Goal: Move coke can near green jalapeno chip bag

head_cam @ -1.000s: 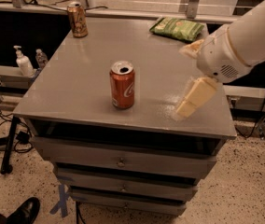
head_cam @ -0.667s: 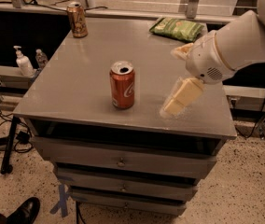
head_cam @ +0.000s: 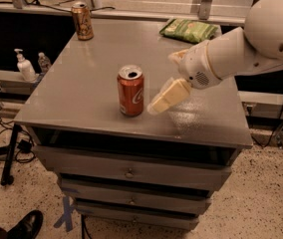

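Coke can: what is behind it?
Behind the coke can: bare table, then a gold can far left, a green chip bag far right. The can hides a little table. The open gripper is at its right.

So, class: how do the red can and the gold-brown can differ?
The coke can is red-orange with white script; the gold-brown can has darker markings. The coke can stands nearer the camera, with the open gripper beside it; the gold-brown can stands at the far corner. Both are upright.
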`<state>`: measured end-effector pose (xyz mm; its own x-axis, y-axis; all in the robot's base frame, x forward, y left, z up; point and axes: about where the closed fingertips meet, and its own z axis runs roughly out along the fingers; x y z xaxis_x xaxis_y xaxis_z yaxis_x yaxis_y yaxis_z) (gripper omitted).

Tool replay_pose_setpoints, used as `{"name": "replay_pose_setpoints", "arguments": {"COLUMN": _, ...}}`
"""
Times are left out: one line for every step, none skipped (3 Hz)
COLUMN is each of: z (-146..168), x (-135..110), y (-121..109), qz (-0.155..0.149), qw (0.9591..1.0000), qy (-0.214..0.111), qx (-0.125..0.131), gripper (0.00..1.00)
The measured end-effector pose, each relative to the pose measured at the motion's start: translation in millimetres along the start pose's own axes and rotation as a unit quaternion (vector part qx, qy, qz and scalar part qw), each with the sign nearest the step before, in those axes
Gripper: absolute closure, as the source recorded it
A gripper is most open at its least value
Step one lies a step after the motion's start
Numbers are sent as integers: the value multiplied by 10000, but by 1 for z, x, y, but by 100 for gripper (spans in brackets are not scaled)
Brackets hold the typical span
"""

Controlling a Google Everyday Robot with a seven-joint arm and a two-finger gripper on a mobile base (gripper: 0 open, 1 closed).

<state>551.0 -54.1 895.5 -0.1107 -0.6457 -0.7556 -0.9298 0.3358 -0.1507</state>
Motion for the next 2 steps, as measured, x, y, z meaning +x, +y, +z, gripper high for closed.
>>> {"name": "replay_pose_setpoints", "arguments": {"z": 25, "x": -10, "y": -3, "qz": 319, "qw": 9988, "qy": -358, "qx": -35, "gripper": 0}}
{"name": "replay_pose_setpoints", "arguments": {"z": 44, "x": -16, "y": 4, "qz": 705, "qw": 9945, "qy": -768, "qx": -132, "gripper": 0}}
